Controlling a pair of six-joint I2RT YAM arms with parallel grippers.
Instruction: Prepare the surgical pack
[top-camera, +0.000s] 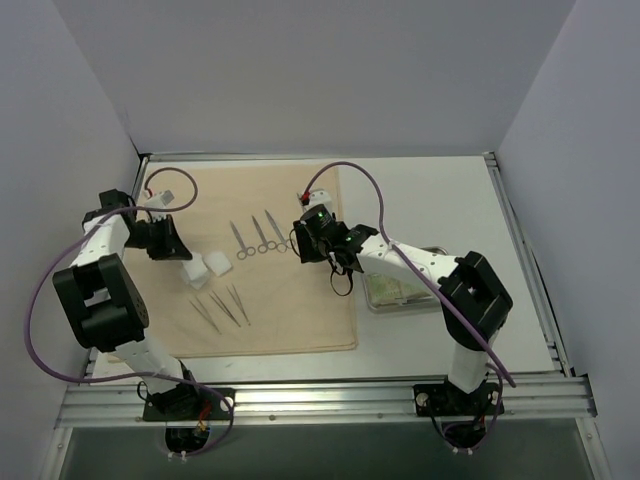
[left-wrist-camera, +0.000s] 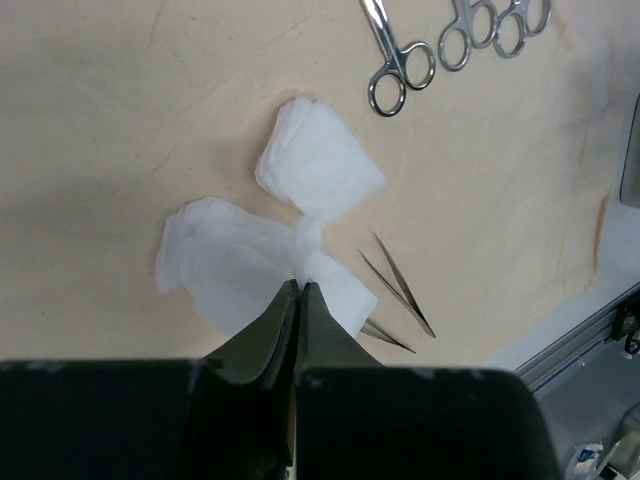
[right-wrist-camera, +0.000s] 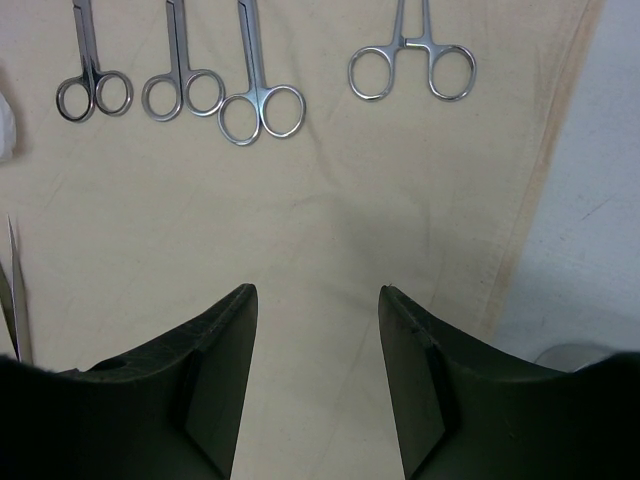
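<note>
The large beige cloth (top-camera: 290, 310) lies spread flat on the table. Three scissor-handled forceps (top-camera: 259, 238) lie in a row at its middle; the right wrist view shows several (right-wrist-camera: 262, 110). Three tweezers (top-camera: 222, 307) lie nearer the front, and two show in the left wrist view (left-wrist-camera: 400, 285). White gauze (top-camera: 205, 268) lies on the cloth. My left gripper (left-wrist-camera: 300, 287) is shut, with the bunched gauze (left-wrist-camera: 320, 175) pinched at its tips. My right gripper (right-wrist-camera: 315, 295) is open and empty over bare cloth (right-wrist-camera: 330, 220) just below the forceps. The steel tray (top-camera: 385, 303) stands right of the cloth under the right arm, holding something pale green (top-camera: 393, 288).
The cloth's right edge (right-wrist-camera: 545, 170) runs close beside my right gripper, with white table beyond it. White walls stand at the back and both sides. A metal rail (top-camera: 320, 395) runs along the front edge. Purple cables loop over both arms.
</note>
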